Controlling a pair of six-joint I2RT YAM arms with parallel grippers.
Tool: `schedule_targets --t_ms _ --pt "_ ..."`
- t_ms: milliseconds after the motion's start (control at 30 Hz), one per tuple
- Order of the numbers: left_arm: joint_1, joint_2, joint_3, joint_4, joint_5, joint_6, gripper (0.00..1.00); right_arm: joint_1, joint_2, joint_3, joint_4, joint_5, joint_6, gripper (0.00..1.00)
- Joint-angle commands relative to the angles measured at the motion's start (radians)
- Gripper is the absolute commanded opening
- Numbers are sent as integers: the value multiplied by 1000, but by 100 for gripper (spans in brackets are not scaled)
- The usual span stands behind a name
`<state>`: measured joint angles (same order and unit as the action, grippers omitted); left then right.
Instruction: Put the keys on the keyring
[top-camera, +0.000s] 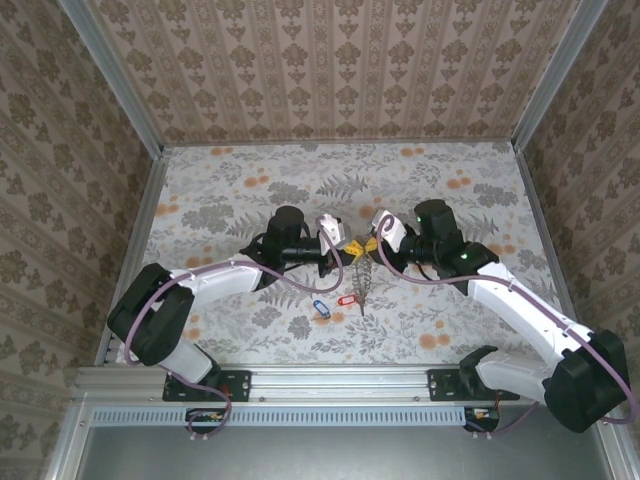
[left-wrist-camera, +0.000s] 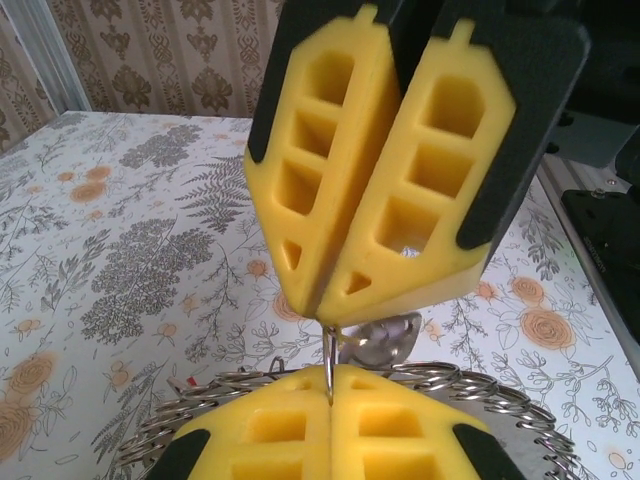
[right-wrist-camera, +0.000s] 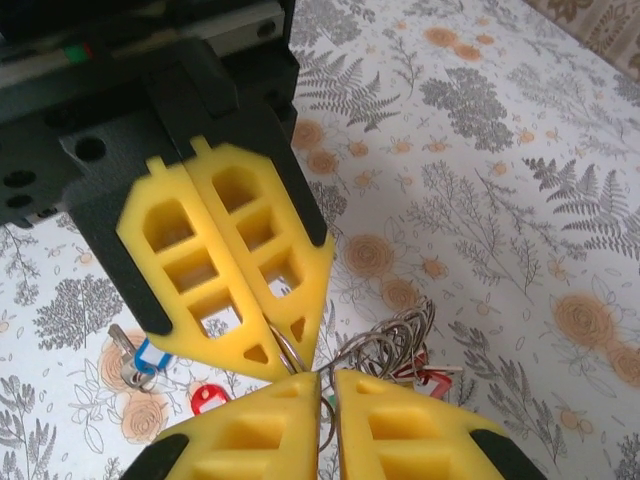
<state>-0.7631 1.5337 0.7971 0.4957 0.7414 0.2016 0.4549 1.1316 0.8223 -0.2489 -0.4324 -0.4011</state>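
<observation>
The keyring (top-camera: 365, 285) hangs as a bunch of grey wire loops (right-wrist-camera: 395, 345) between both grippers above mid-table. My left gripper (top-camera: 351, 247) is shut on a thin wire of the keyring (left-wrist-camera: 470, 385), its yellow pads (left-wrist-camera: 270, 430) pressed together. My right gripper (top-camera: 372, 244) faces it tip to tip, and its jaws (right-wrist-camera: 327, 390) stand almost together with the ring's wire in the narrow slit. A red tag (right-wrist-camera: 440, 385) hangs in the bunch. On the table below lie two loose keys, one blue-tagged (top-camera: 320, 307) (right-wrist-camera: 140, 360) and one red-tagged (top-camera: 347, 299) (right-wrist-camera: 205, 400).
The floral table (top-camera: 240, 190) is fenced by patterned walls on three sides, with metal rails at the left (top-camera: 130, 240) and right edges. Both arm bases stand at the near rail (top-camera: 340, 385).
</observation>
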Motion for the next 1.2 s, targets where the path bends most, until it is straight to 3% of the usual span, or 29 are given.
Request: schedule_targets --t_ms 0,300,500,767,1167 --pt "-4 -41 28 82 58 -17 0 -2 -7 -47 -43 26 -44 15" --pt "-2 -36 32 83 64 -19 0 -3 -83 -39 -32 81 -48 22" --pt "-2 -34 35 78 77 -22 0 -15 -126 -28 -60 88 -171 25" --pt "1 -31 44 74 109 -31 0 -45 -76 25 -30 -205 -158 25" --pt "6 -36 51 69 138 -40 0 -97 -2 26 -8 -275 -150 13"
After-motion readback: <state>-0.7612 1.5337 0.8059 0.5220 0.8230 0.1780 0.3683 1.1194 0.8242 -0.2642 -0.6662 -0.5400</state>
